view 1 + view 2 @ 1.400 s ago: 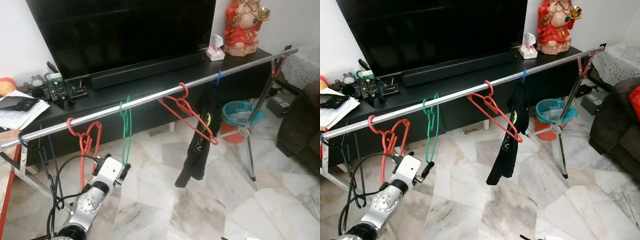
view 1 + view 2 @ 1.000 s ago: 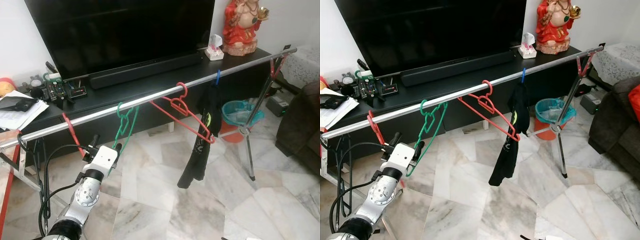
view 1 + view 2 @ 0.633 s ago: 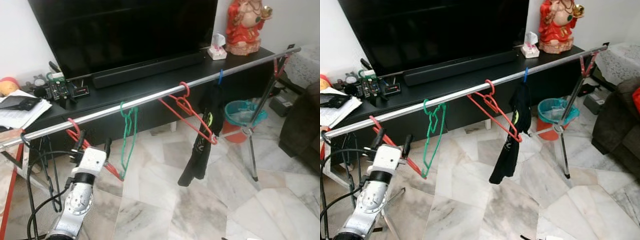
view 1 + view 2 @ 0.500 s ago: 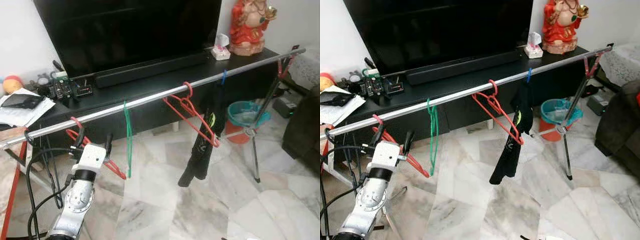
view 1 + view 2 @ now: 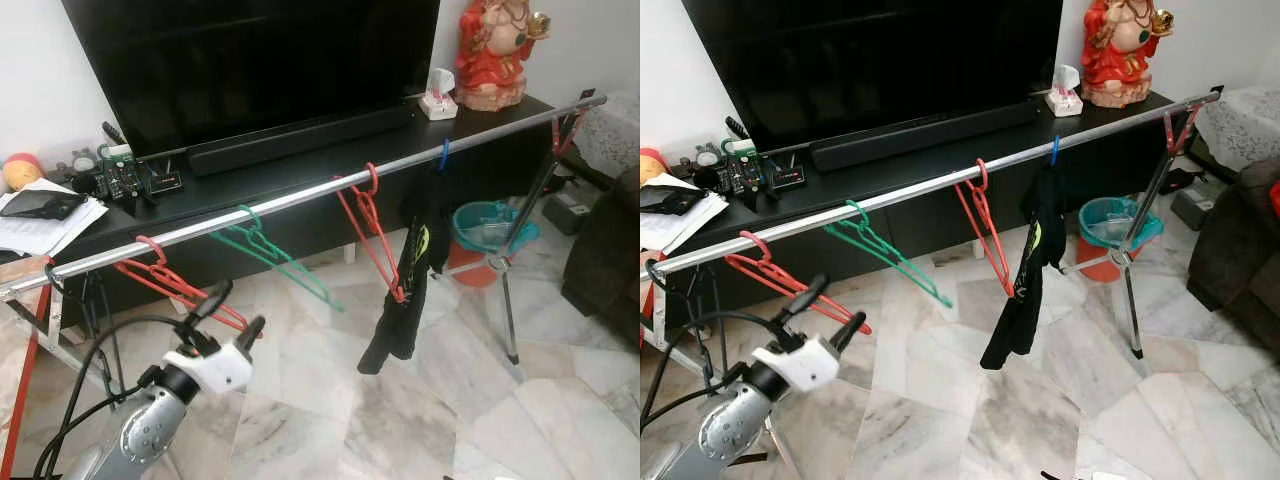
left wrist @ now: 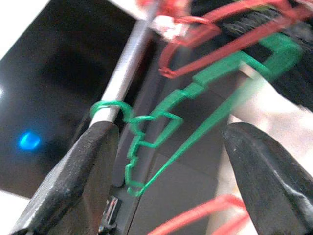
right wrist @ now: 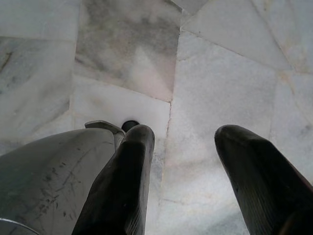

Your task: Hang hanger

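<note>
Hangers already sit on the silver rail (image 5: 300,198) — a red hanger (image 5: 170,283) at the robot's left end, a green hanger (image 5: 275,255) next along, and a second red one (image 5: 372,235) near the middle, each with its hook over the bar. The left gripper (image 5: 228,312) hangs just below and in front of the left-end red hanger, fingers spread apart and holding nothing; in the left wrist view the green hanger's hook shows wrapped over the rail between the two parted black fingers (image 6: 80,186). By my reading the hanging step is as good as done and the release is made, so the next move calls for drawing the left arm down and back without catching the red hanger's lower bar, which lies very close to the fingertips — whether it touches them I cannot tell.

The right gripper (image 7: 183,147) hangs idle, its fingers apart over the marble floor (image 7: 230,63).

Around the rail: a black garment (image 5: 405,280) droops from a blue hook (image 5: 443,153) further to the right, a black TV cabinet (image 5: 300,165) stands behind with a large television (image 5: 260,60), a soundbar (image 5: 300,140), a red figurine (image 5: 495,45), and papers and small clutter (image 5: 60,200) on its left end. A teal bin (image 5: 480,225) stands by the rail's right leg. The arm's own black cable (image 5: 90,370) loops near the left stand and could snag on a quick pull.
</note>
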Available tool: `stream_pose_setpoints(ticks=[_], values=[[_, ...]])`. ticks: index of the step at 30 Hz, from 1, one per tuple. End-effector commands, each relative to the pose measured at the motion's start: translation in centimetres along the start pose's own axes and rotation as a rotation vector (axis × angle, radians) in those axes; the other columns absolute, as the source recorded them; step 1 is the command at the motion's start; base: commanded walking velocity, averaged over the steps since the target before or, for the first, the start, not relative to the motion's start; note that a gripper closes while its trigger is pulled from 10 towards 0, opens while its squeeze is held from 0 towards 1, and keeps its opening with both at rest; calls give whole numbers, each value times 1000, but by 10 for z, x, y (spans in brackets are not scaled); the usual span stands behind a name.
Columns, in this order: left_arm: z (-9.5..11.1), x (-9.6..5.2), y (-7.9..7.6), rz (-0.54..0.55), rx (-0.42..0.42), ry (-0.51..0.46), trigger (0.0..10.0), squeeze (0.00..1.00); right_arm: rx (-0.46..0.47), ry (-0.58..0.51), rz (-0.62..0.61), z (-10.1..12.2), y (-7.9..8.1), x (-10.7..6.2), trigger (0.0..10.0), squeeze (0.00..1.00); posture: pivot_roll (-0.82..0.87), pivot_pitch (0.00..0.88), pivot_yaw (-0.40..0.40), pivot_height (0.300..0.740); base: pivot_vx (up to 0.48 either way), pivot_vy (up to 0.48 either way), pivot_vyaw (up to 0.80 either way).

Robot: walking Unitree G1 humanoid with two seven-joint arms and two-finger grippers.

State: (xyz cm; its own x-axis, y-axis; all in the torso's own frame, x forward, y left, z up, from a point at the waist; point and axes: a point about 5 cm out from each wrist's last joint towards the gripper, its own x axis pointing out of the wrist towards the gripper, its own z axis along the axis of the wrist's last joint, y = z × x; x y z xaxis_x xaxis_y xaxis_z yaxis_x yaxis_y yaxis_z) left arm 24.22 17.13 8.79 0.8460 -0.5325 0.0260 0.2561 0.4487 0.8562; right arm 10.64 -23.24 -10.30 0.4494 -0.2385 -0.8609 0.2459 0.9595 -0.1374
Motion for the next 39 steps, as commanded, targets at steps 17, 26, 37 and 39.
stream_pose_setpoints(ticks=[17,26,37,39], values=[[-75,-64,-102,-798,75,568,10000,0,-28,2,17,-1,3,0,10000,0,-171,0,77,740,0,0,0],[-88,-100,-142,-954,-86,869,10000,0,-33,8,26,0,4,0,10000,0,-174,0,75,740,0,0,0],[-80,-112,-164,-563,-758,1259,10000,0,-37,14,36,0,5,0,10000,0,-174,0,69,740,0,0,0],[-81,-112,-164,-527,-791,1277,10000,0,-36,14,37,0,5,0,10000,0,-172,0,69,740,0,0,0]])
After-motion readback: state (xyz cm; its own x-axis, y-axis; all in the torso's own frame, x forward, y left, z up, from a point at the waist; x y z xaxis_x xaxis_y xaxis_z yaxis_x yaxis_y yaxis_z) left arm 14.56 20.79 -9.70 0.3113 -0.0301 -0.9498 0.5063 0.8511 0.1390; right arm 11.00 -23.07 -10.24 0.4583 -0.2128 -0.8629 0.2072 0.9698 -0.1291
